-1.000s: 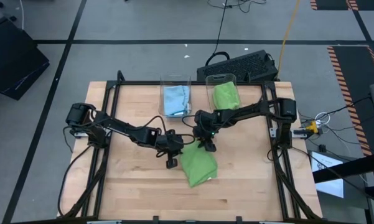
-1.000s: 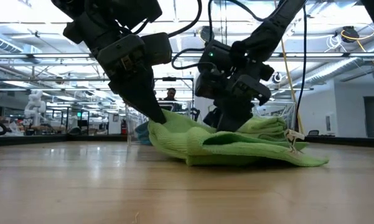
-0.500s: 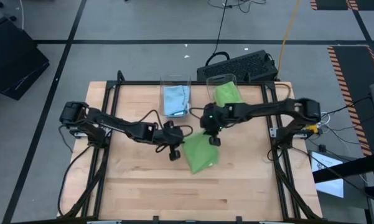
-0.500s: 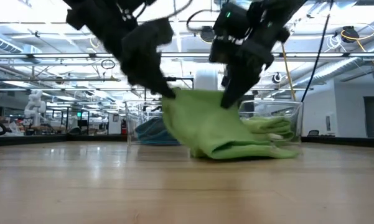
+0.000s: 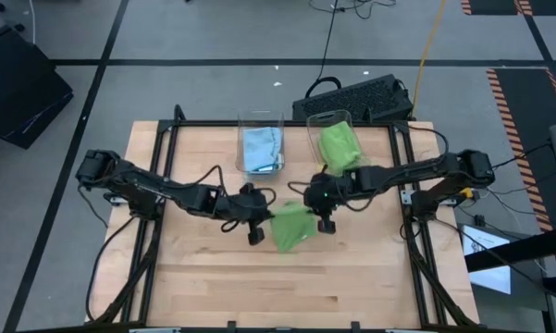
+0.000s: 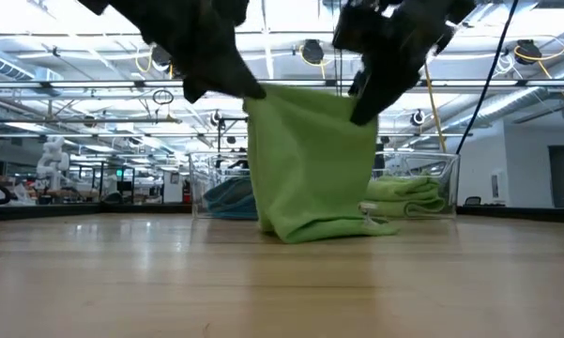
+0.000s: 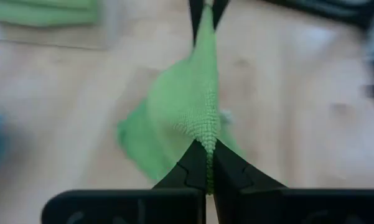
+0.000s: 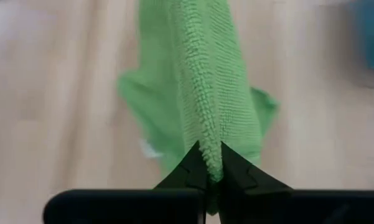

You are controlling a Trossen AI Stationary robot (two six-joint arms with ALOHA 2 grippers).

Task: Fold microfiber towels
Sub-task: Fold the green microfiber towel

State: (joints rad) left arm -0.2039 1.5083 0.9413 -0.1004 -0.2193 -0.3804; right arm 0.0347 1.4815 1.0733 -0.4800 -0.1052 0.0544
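Note:
A lime green microfiber towel (image 5: 291,228) (image 6: 310,160) hangs between my two grippers over the middle of the table. My left gripper (image 5: 257,230) (image 6: 254,92) is shut on its upper left corner, and my right gripper (image 5: 326,222) (image 6: 361,101) is shut on its upper right corner. More towels lie in two clear bins at the far side. A light blue towel (image 5: 261,148) is in the left bin and a folded green towel (image 5: 337,141) is in the right bin. My left gripper pinches the towel's upper corner (image 7: 206,142) between its two fingers, slanting down from the table's left. The upper edge runs taut from here to the other gripper. The towel hangs below, with its lower end (image 6: 305,229) bunched on the table. My right gripper pinches the opposite upper corner (image 8: 209,151) between its two fingers, slanting down from the table's right. The cloth is folded at the fingers, more than one layer. The towel hangs below it, its lower part on the table.
The two clear bins (image 5: 260,121) (image 6: 422,186) stand side by side at the table's far edge. A black object with a looped handle stands on the floor beyond them. Bare wood (image 5: 222,287) lies near the front edge and to both sides.
Both grippers have risen, the right one more and also toward the table's right edge. The green towel lay bunched on the table. Now its upper edge is lifted and drawn taut between the grippers, and it hangs as a sheet, with only its lower end left on the wood.

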